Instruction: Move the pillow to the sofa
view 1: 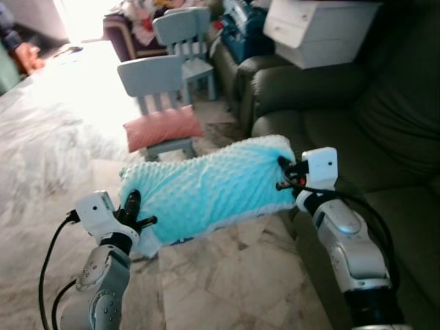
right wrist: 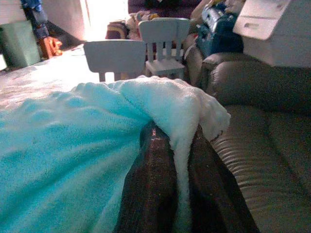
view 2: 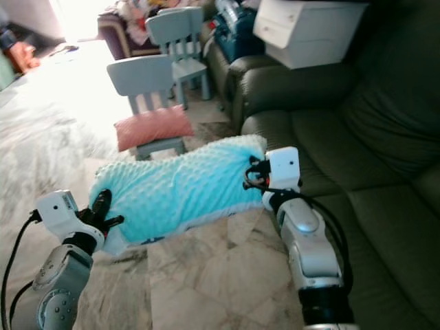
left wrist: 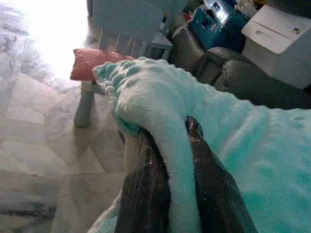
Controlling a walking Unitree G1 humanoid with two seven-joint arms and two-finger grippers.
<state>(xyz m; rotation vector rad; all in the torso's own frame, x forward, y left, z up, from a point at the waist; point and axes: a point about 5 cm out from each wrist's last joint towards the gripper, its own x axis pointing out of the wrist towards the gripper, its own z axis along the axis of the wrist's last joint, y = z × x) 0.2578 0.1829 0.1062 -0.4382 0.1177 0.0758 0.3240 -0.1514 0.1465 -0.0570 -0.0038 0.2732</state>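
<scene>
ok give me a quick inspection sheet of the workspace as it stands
surface: pale marble tile floor.
job's things: turquoise pillow held up off the floor between both arms; dark sofa to the robot's right, seat bare.
clutter: pink cushion on a small grey chair; second grey chair behind it; white drawer unit on the sofa arm.
grippers: left gripper and right gripper each pinch one end of the pillow.
cables: black cables loop off both wrists.
surroundings: bright glare on the floor at the far left.
</scene>
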